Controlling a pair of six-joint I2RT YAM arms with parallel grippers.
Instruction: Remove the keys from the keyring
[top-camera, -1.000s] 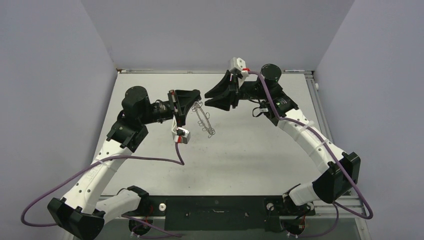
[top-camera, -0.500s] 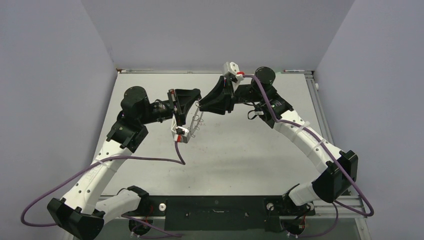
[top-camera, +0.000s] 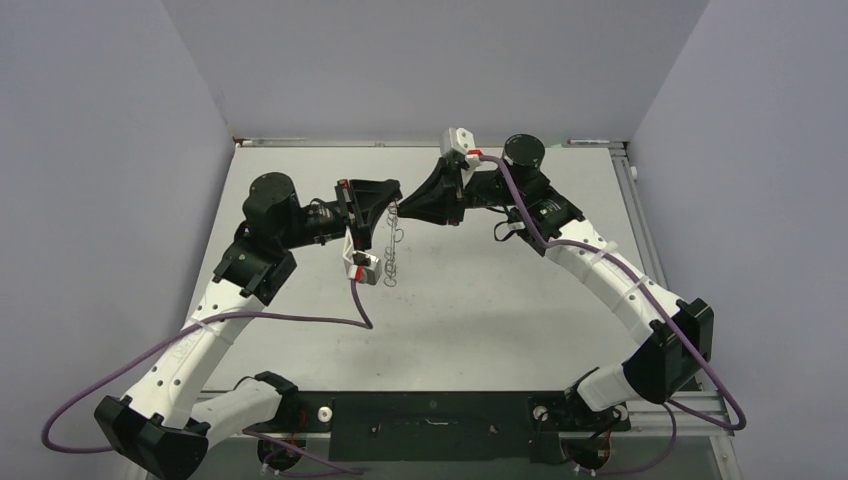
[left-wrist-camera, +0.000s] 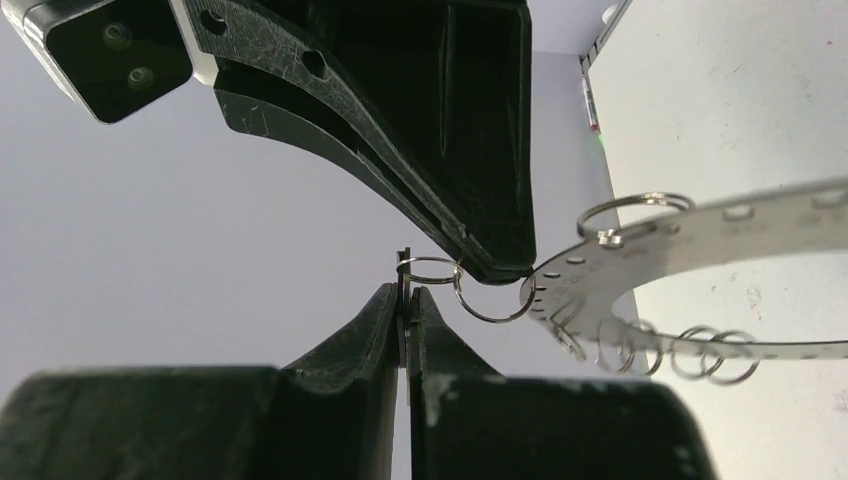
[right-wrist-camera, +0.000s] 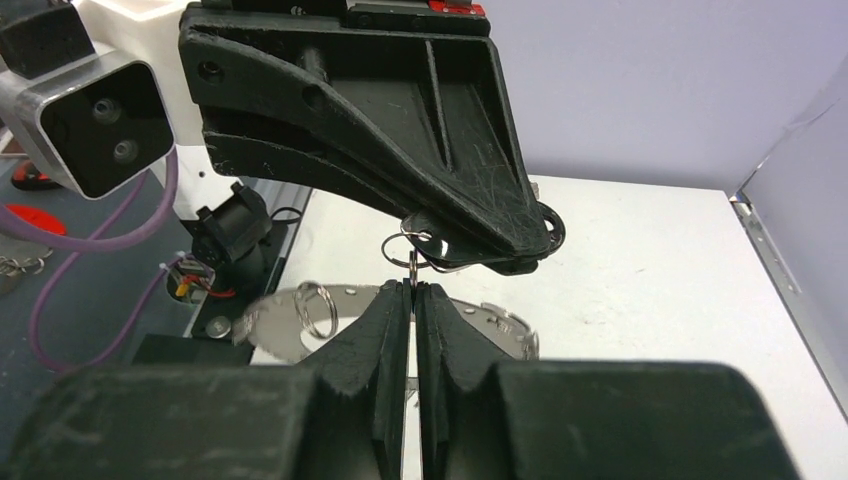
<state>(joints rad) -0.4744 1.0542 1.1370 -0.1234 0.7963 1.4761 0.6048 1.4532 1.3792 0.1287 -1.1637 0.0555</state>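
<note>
The keyring (top-camera: 392, 258) is a flat grey ring with small wire loops on its rim. It hangs in the air below the two gripper tips, and shows in the left wrist view (left-wrist-camera: 700, 228) and right wrist view (right-wrist-camera: 272, 325). My left gripper (top-camera: 392, 205) (left-wrist-camera: 406, 295) is shut on a thin dark key (left-wrist-camera: 404, 262), seen edge-on. A small wire loop (left-wrist-camera: 430, 259) links the key to the ring. My right gripper (top-camera: 408, 207) (right-wrist-camera: 412, 290) is shut on a thin wire piece (right-wrist-camera: 412, 265) of that loop chain, tip to tip with the left gripper (right-wrist-camera: 520, 250).
The grey table (top-camera: 500, 300) has a metal rail (top-camera: 420, 143) along its back edge and another on the right (top-camera: 640, 215). Lilac walls close in the left, back and right. Purple cables (top-camera: 300, 318) trail from both arms.
My right gripper moved left to the left gripper's tip and shut on the loop chain. The hanging keyring swung left and now hangs under the left gripper.
</note>
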